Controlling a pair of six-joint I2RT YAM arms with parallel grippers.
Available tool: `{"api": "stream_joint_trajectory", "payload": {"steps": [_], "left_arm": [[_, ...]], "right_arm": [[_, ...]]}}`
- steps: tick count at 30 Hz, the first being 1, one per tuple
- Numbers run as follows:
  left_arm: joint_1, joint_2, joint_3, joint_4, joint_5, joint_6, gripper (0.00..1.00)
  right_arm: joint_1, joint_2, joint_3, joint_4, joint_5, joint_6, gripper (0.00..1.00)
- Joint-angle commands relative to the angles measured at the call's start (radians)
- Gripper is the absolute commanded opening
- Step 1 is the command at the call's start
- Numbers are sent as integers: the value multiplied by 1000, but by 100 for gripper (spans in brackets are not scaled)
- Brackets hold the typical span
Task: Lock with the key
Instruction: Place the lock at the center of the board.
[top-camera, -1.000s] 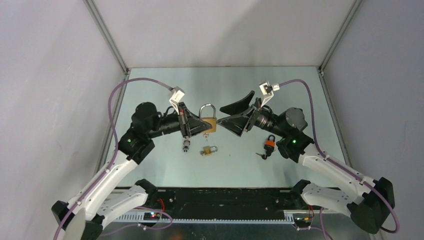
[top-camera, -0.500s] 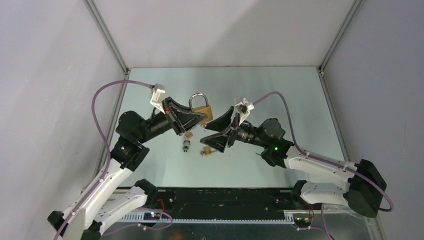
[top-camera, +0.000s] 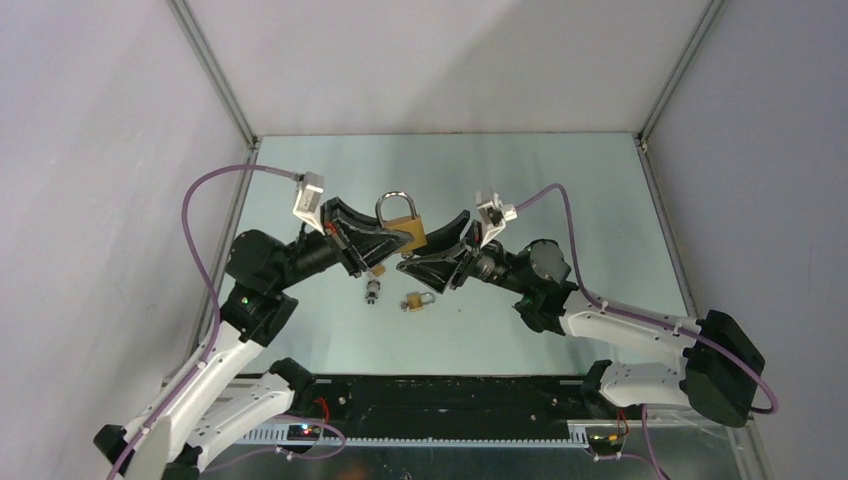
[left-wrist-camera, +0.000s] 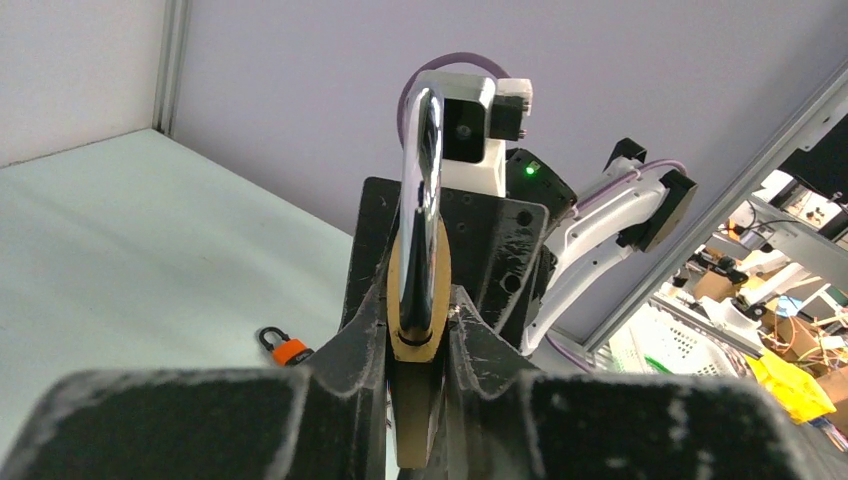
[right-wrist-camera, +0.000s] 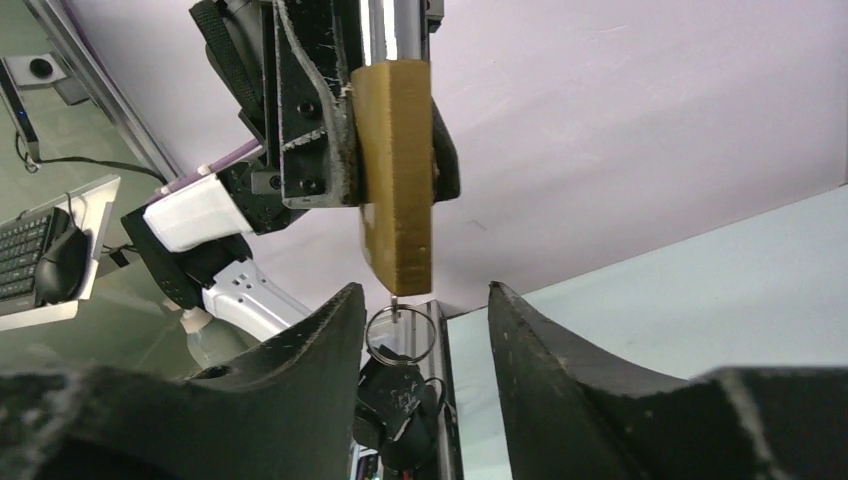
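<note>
Right gripper (right-wrist-camera: 423, 292) has swung in, fingers spread about the key (right-wrist-camera: 393, 395). Left gripper (top-camera: 392, 240) pinches the padlock (top-camera: 402, 226); key grasp seems next.

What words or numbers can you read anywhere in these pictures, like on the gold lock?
No word, number or sign can be read in any view.
Brass padlock: the wrist cameras see only its narrow edge, and from above any stamp is too small to read.
Small orange padlock: any marking is too small to read.
Keyboard off the table: its keys are too blurred to read.
</note>
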Motion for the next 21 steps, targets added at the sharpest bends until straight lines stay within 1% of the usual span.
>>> {"api": "stream_joint_trajectory", "payload": {"steps": [1, 2, 4, 9, 12, 14, 18, 19, 20, 21], "left_arm": [[-8, -35, 16, 154, 16, -17, 0], [-8, -36, 16, 158, 23, -15, 0], [-9, -38, 13, 161, 43, -10, 0], [-11, -45, 8, 167, 51, -5, 0], [-11, -46, 6, 167, 49, -5, 0], [-12, -48, 7, 170, 46, -9, 0], [-13, -66, 4, 172, 36, -12, 0], [-14, -72, 1, 173, 25, -11, 0], [-14, -81, -4, 172, 21, -9, 0], [-14, -86, -4, 173, 12, -8, 0]], "right_arm": [[-4, 11, 21, 80, 4, 26, 49], [-4, 11, 21, 85, 2, 32, 47], [-5, 12, 20, 101, -1, 47, 47], [-6, 15, 20, 124, 9, 62, 54], [-5, 23, 20, 144, -13, 68, 55], [-3, 34, 21, 170, -37, 67, 50], [-4, 61, 20, 221, -84, 88, 34], [-3, 64, 20, 231, -89, 93, 26], [-3, 72, 20, 245, -98, 105, 16], [-3, 78, 20, 248, -100, 110, 11]]}}
